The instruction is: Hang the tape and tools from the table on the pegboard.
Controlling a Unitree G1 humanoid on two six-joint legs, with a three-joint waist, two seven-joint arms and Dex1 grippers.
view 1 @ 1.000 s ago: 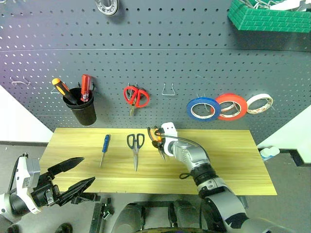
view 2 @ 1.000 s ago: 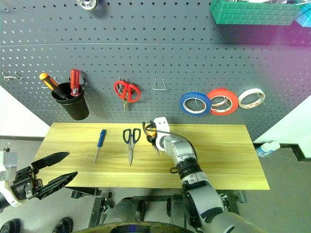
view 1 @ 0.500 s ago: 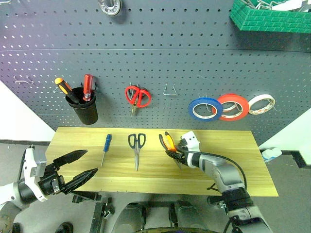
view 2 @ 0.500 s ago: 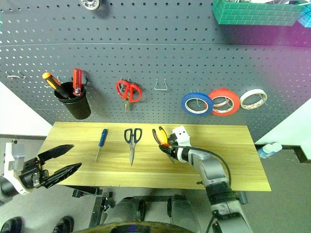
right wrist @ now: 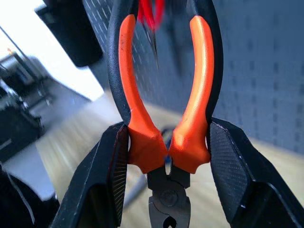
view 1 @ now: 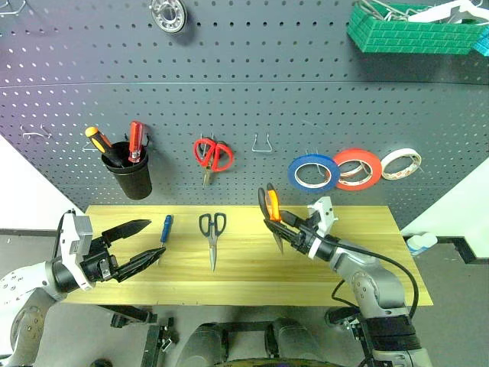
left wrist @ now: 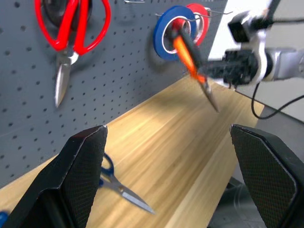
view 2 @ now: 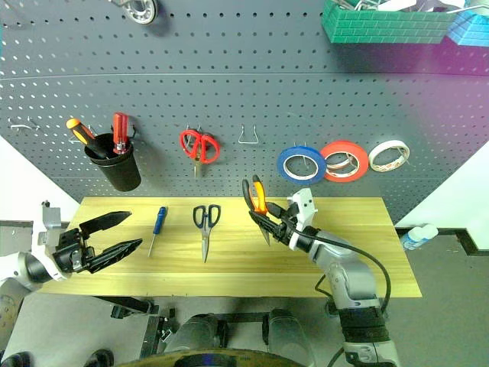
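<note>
Orange-and-black pliers [view 1: 270, 212]: clamped between the fingers of the right gripper [view 1: 294, 230], lifted clear of the surface, handles up and steel nose down — the right wrist view shows both black fingers [right wrist: 110, 171] pressed on the orange grips just above the pivot.
Left gripper [view 1: 134, 245]: over the near-left part of the surface, fingers wide apart, nothing between them.
Yellowish wood surface [view 1: 367, 267]: the black-handled scissors [view 1: 213, 235] lie flat left of centre, blades toward the near edge; the blue-handled screwdriver [view 1: 164, 233] lies just to their left, apart from them.
Blue tape [view 1: 313, 172]: already on a hook on the pegboard [view 1: 306, 99], right of centre, with a red roll [view 1: 357, 168] touching its right side and a cream-white roll [view 1: 401, 163] further right.
Pegboard, left half: a black cup [view 1: 130, 174] holds an orange and a red screwdriver; red-handled scissors [view 1: 212, 156] hang to its right — just beside them, an empty wire hook [view 1: 264, 143].
Top right: a green basket [view 1: 412, 34].
</note>
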